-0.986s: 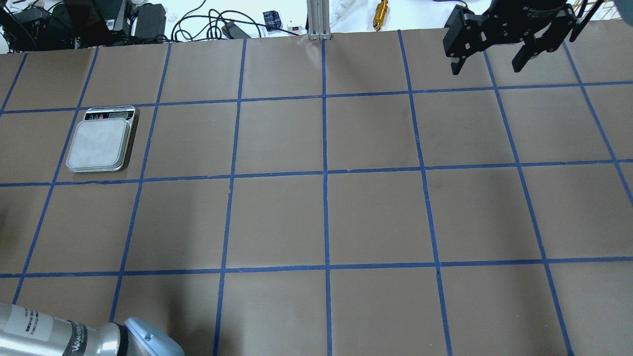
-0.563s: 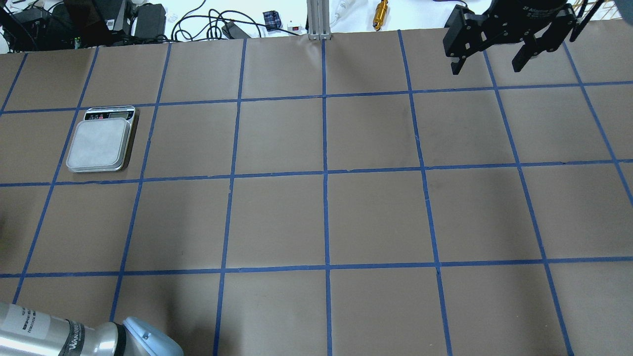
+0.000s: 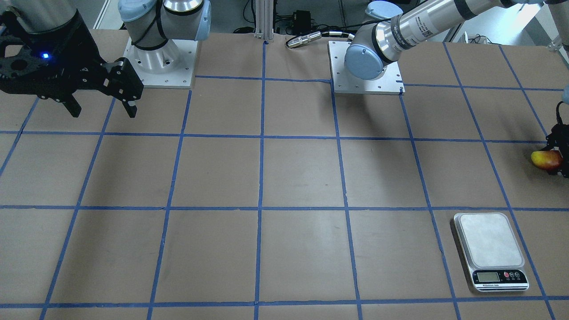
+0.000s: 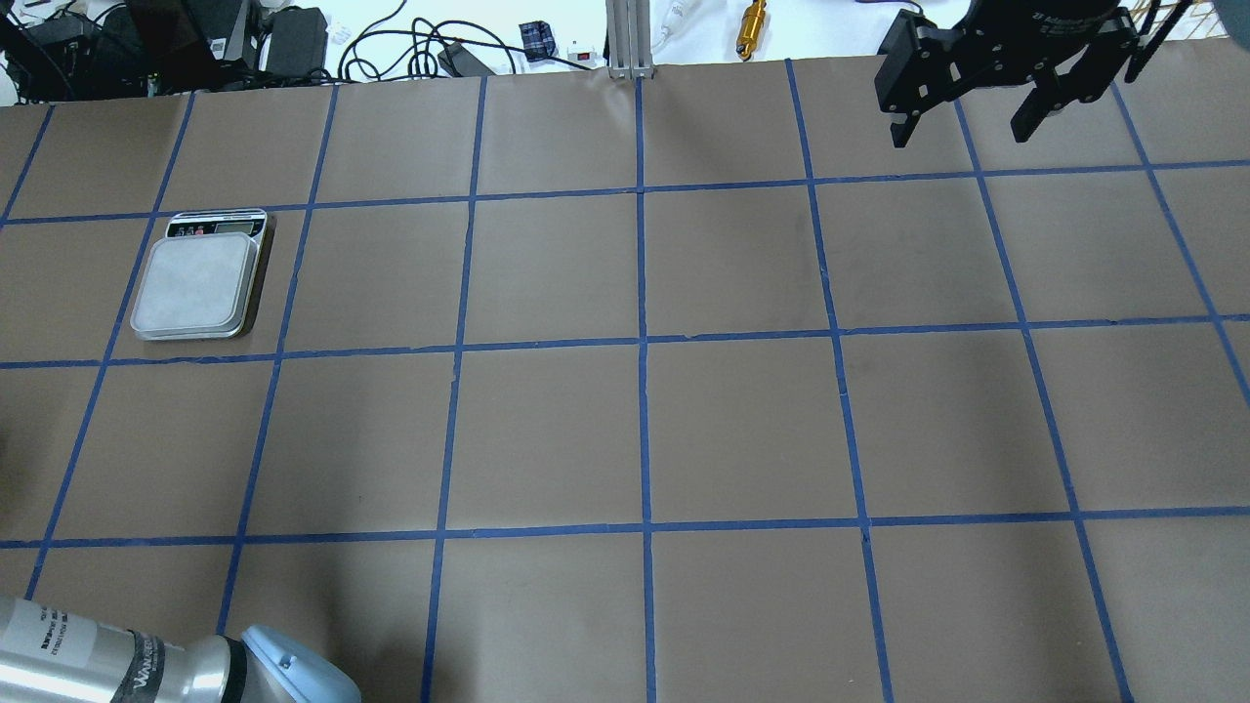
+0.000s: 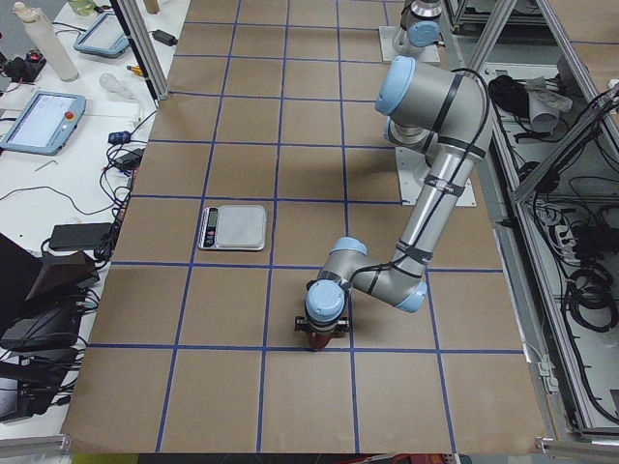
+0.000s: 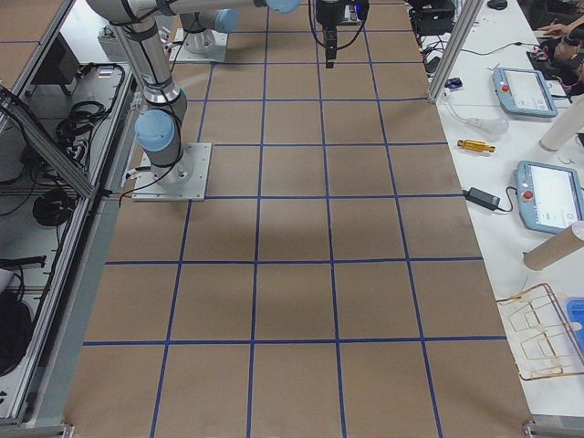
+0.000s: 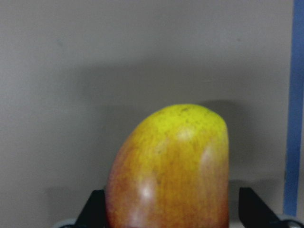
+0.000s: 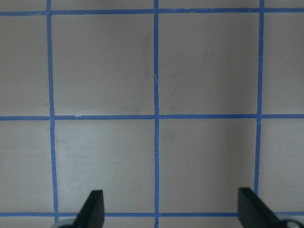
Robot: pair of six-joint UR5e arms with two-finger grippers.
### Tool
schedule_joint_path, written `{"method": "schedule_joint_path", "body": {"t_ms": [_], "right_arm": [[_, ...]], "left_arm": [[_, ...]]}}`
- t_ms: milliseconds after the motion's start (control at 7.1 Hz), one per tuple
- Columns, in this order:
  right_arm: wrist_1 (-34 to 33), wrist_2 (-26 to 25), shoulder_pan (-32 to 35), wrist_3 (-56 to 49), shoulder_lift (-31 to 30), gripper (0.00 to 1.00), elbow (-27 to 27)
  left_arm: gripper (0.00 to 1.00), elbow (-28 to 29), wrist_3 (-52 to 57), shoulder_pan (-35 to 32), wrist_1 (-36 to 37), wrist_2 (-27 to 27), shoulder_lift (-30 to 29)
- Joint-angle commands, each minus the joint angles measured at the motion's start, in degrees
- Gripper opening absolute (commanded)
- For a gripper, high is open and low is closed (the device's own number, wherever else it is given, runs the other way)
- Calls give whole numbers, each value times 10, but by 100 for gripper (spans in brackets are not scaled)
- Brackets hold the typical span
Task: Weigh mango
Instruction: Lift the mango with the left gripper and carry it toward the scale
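Observation:
The mango (image 7: 168, 166), yellow at the top and red-orange lower down, lies on the brown paper at the table's left end. It also shows at the right edge of the front-facing view (image 3: 546, 160). My left gripper (image 7: 168, 216) is down around it, open, with one finger (image 7: 97, 209) on each side and a gap on the right side. The silver scale (image 4: 195, 283) stands bare one grid square farther from the robot base, and shows in the front-facing view (image 3: 489, 240) too. My right gripper (image 4: 962, 122) hangs open and empty high over the far right corner.
Blue tape lines divide the brown table (image 4: 645, 420) into squares. Cables, boxes and a gold cylinder (image 4: 752, 29) lie beyond the far edge beside a metal post (image 4: 625, 39). The two arm bases (image 3: 153, 58) stand at the robot side.
The left arm's elbow at the bottom left of the overhead view has shifted very slightly to the left. The right gripper and the scale have not moved.

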Motion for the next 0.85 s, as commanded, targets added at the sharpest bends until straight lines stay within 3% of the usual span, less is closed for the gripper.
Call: {"method": "schedule_joint_path", "body": {"t_ms": [0, 423, 704], "right_arm": [[0, -1, -1, 0, 0, 100, 0], [0, 0, 0, 0, 0, 100, 0], [0, -1, 0, 0, 0, 100, 0]], "left_arm": [[0, -1, 6, 0, 17, -7, -1], [0, 17, -17, -9, 11, -4, 24], [0, 38, -86, -76, -43, -7, 50]]}}
